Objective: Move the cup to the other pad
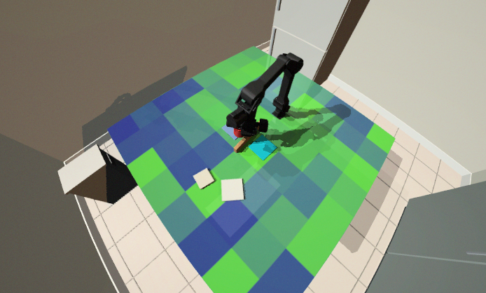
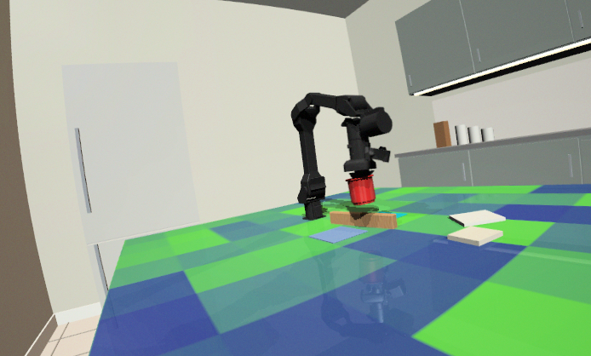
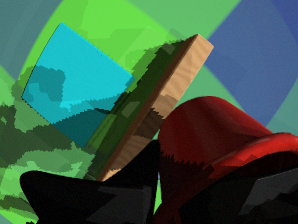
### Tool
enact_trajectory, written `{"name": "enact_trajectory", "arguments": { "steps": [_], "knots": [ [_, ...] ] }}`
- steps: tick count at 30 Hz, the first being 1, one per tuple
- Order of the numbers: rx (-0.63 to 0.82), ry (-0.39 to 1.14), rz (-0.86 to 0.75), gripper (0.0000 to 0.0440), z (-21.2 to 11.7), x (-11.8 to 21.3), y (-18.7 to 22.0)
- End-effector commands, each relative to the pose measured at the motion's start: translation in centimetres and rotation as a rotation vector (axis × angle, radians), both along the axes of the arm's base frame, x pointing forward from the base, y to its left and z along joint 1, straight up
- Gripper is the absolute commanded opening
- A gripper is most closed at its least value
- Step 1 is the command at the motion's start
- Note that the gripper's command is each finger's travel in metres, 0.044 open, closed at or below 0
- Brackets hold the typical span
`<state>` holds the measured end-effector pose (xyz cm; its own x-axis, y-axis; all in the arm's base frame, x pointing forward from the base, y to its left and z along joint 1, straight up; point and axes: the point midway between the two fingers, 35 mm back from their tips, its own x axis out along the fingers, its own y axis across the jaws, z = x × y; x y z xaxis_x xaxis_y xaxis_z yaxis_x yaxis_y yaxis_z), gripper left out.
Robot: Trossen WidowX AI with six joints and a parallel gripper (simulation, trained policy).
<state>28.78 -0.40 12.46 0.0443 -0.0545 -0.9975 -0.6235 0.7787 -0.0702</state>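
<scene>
Cup (image 2: 361,190) (image 3: 202,131) (image 1: 237,132) hangs tabletop-clear only in exterior view.

The red cup (image 1: 237,132) (image 2: 362,190) (image 3: 200,132) hangs nearly upright above the table.

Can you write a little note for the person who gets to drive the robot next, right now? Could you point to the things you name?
Gripper (image 1: 241,131) (image 2: 361,175) (image 3: 163,146): shut on the red cup (image 1: 237,132) (image 2: 362,191) (image 3: 200,127), holding it up in the air, tilted a little.
Pads: the blue pad (image 1: 230,131) (image 2: 338,234) is on one side of the wooden bar (image 1: 241,144) (image 2: 363,220) (image 3: 177,80), the cyan pad (image 1: 262,147) (image 2: 399,215) (image 3: 82,75) on the other.
Done: cup gripped and off the table.
Left: probably carry it over the bar to the cyan pad, set it down, let go.
Marbles: can't see any, so keep it level.
</scene>
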Motion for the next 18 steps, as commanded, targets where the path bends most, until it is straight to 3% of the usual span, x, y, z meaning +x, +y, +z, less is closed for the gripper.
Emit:
{"name": "enact_trajectory", "arguments": {
  "steps": [1, 18],
  "knots": [
    [0.008, -0.023, 0.016, 0.0, 0.3, 0.2, 1.1],
    [0.022, -0.064, 0.111, 0.0, -0.4, -0.3, 6.2]
  ]
}}
